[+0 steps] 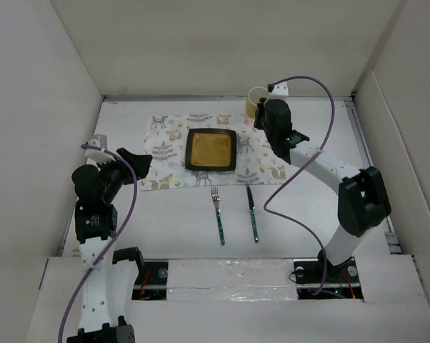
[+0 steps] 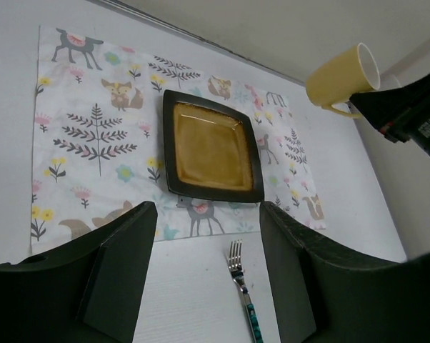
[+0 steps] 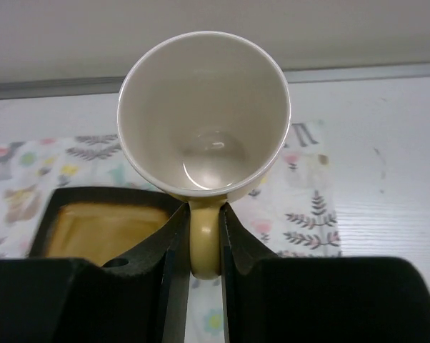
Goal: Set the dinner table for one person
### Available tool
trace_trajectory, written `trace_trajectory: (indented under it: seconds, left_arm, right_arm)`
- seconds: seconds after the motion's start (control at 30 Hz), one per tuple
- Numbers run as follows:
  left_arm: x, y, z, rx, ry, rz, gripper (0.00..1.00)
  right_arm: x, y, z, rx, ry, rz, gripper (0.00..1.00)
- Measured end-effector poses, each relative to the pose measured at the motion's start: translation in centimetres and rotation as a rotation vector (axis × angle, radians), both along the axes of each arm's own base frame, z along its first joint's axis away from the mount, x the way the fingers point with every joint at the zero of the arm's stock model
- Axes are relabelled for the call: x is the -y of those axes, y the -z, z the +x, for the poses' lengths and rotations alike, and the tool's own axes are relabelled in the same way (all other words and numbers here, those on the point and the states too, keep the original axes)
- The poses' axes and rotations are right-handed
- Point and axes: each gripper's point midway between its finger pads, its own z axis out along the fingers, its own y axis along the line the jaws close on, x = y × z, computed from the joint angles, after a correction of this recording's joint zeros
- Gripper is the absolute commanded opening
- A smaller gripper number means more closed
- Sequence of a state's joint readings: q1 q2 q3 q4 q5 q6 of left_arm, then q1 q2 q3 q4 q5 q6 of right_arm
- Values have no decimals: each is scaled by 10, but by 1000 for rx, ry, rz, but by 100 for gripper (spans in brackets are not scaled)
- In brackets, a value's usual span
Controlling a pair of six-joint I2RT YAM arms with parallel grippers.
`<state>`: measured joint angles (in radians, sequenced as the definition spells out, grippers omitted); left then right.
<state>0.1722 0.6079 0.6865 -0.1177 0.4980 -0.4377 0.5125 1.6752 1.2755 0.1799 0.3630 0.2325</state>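
A: State of right gripper (image 3: pixel 204 239)?
B: Clenched on handle of yellow mug (image 3: pixel 201 107); mug tilted, over far right corner of mat (image 1: pixel 165 136).
A: And left gripper (image 2: pixel 208 250)?
B: Jaws spread, nothing held. The dinner table (image 1: pixel 179 229) lies under both arms, bearing mat and plate (image 1: pixel 211 150)

Top view: mug (image 1: pixel 255 101) half hidden behind right arm (image 1: pixel 276 123). Left wrist view: fork (image 2: pixel 241 289) handle cut off by lower edge. Right wrist view: plate (image 3: pixel 101 227) largely hidden behind mug and claw fingers (image 3: pixel 147 264).
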Motion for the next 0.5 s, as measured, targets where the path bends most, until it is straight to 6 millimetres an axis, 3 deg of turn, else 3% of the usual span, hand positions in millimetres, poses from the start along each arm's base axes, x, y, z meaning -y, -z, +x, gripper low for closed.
trace_trajectory:
  seconds: [0.13, 0.23, 0.37, 0.5]
  left_arm:
    - [1, 0, 0, 0, 7, -1, 56]
    - [2, 1, 0, -3, 10, -2, 56]
    - [2, 2, 1, -8, 11, -3, 56]
    - [2, 2, 1, -10, 14, -4, 56]
  right_arm:
    - [40, 41, 44, -83, 106, -43, 0]
    - [58, 69, 65, -137, 143, -64, 0]
    - [73, 97, 82, -190, 167, -78, 0]
    - [83, 112, 84, -223, 180, -84, 0]
